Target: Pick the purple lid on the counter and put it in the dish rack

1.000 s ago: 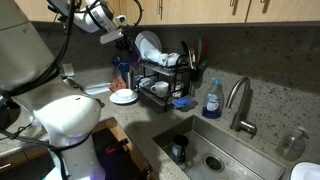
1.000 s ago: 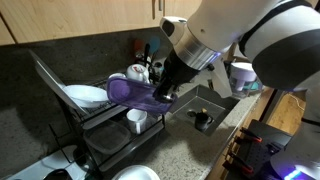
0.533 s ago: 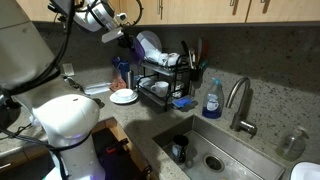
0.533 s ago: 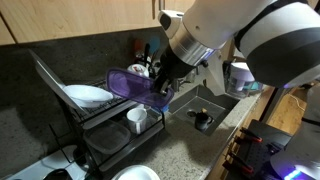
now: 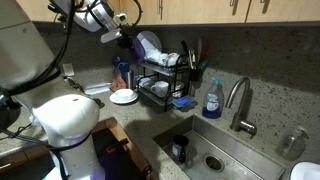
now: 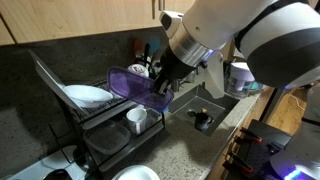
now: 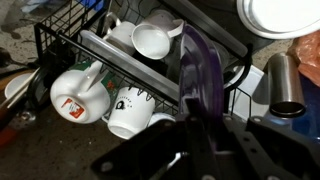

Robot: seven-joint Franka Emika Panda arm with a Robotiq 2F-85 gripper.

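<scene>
- The purple lid [image 6: 130, 85] is off the counter [image 6: 186, 156] and up in the air, left of centre in that exterior view. It is tipped nearly on edge over the top tier of the dish rack [image 6: 97, 125].
- In the wrist view the purple lid [image 7: 200, 70] runs as a thin upright band right of centre. Its lower end disappears between my fingers, with the rack wires [image 7: 70, 45] right behind it.
- My gripper [image 6: 158, 90] is clamped on the lid's rim, with the jaws pinching it from both sides. The grip looks firm to me, though the wrist picture is blurred at the bottom.
- As I judge it, the pick and the carry are done. What's left is to lower the lid into a slot, let go and back out.
- I can't tell whether the lid's edge already touches a wire.
- Around the drop spot sit a white mug [image 7: 150, 40] at upper centre and two white mugs upside down at lower left.
- The left mug [image 7: 75, 95] carries a red patch and the right mug [image 7: 130, 110] has small black print. Neither is legible to me.
- Far off at centre right in an exterior view stands the blue soap bottle [image 5: 211, 100]. Its label is too small to read.
- I can make out no other writing or brand anywhere.
</scene>
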